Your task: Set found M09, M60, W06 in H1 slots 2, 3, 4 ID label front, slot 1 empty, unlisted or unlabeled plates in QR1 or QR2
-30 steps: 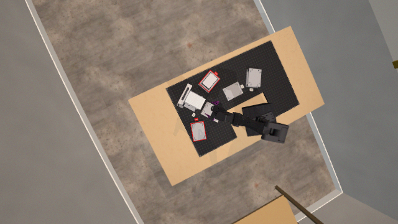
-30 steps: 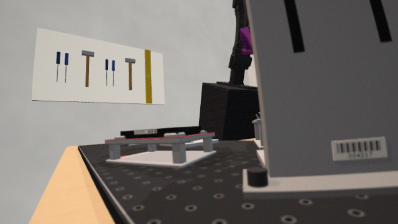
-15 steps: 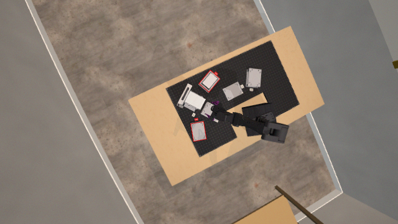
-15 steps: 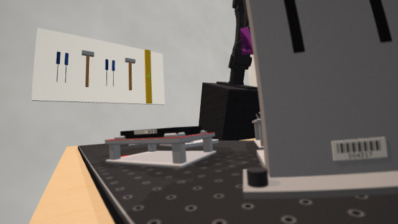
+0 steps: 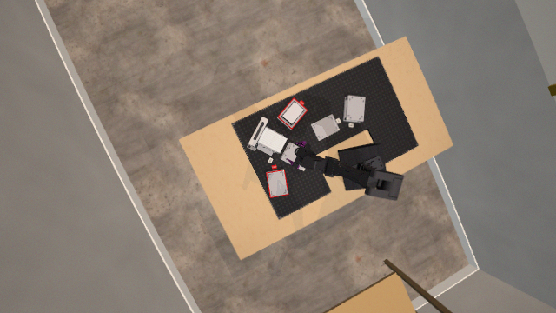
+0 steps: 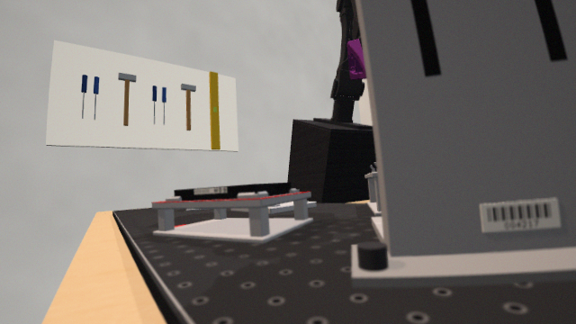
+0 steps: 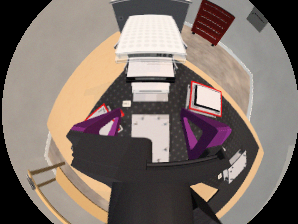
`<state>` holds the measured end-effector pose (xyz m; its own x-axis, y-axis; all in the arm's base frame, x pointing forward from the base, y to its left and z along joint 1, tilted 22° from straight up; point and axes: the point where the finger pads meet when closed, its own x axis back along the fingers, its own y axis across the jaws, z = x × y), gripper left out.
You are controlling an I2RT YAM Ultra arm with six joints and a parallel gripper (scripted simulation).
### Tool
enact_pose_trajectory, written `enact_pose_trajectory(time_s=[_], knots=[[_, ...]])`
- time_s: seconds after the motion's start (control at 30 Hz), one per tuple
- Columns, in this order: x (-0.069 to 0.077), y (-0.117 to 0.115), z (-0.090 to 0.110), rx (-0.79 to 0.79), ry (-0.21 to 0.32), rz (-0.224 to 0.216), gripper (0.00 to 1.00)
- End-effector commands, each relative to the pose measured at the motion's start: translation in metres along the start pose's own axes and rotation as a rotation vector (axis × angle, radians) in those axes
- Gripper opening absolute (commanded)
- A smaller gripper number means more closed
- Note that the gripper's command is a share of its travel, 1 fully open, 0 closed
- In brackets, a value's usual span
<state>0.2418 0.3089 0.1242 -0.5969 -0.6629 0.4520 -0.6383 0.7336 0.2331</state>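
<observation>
Hotel H1 (image 5: 256, 135): far deck end, white plate (image 5: 273, 140) on top, lower slots stacked below.
QR nests: one (image 5: 292, 113) w/ white plate, other (image 5: 277, 183) grey inside.
Gripper (image 5: 298, 153): wide open, empty, above grey nest (image 7: 152, 129) fronting H1.

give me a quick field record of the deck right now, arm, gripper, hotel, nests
arm: black arm reaching from its base toward the plate hotel
gripper: gripper open, purple fingers spread wide, nothing between them
gripper position: over a grey nest just in front of the hotel
plate hotel: grey tower at the deck's left end; a white plate juts out at its front
red-edged nests: two, one holding a white plate, one showing grey inside
other grey nests: two
deck: black perforated board
</observation>
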Motion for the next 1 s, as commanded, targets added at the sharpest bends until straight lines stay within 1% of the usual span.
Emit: enact_pose_trajectory(time_s=[0.0, 0.53, 0.83, 0.97], knots=[[0.001, 0.001, -0.005, -0.001, -0.012, -0.003, 1.0], [0.001, 0.001, -0.005, -0.001, -0.012, -0.003, 1.0], [0.011, 0.001, 0.006, -0.001, -0.012, -0.003, 1.0], [0.013, 0.001, 0.009, -0.001, -0.012, -0.003, 1.0]])
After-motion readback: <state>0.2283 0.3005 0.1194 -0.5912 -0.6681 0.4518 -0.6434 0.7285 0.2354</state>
